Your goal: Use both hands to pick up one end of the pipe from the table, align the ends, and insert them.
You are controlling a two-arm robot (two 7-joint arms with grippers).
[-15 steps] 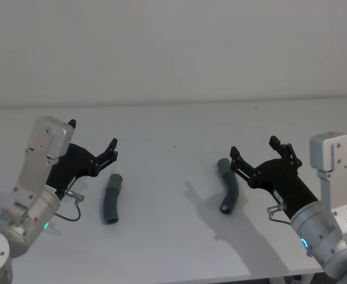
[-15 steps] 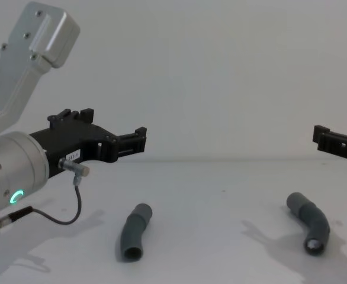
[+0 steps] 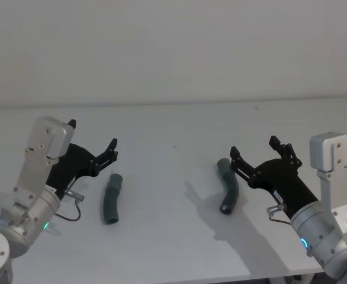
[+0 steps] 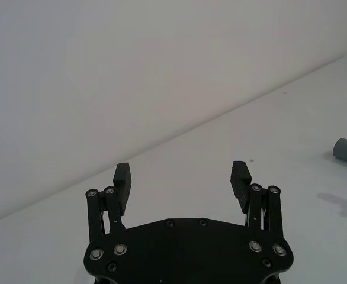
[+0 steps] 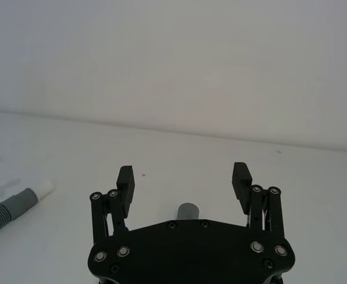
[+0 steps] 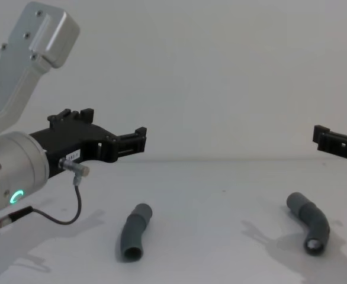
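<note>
Black angular left hand (image 3: 93, 135), lower left, and right hand (image 3: 254, 146), lower right: wide open, empty. Dark grey corrugated left hose piece (image 3: 111, 198) and right hose piece (image 3: 228, 186) lie on the white worktop (image 3: 173, 124); an off-centre pinch could roll either away.

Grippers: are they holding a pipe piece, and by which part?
Nothing is held. The left gripper and the right gripper hover open, and the left pipe piece and the right pipe piece lie on the table.
</note>
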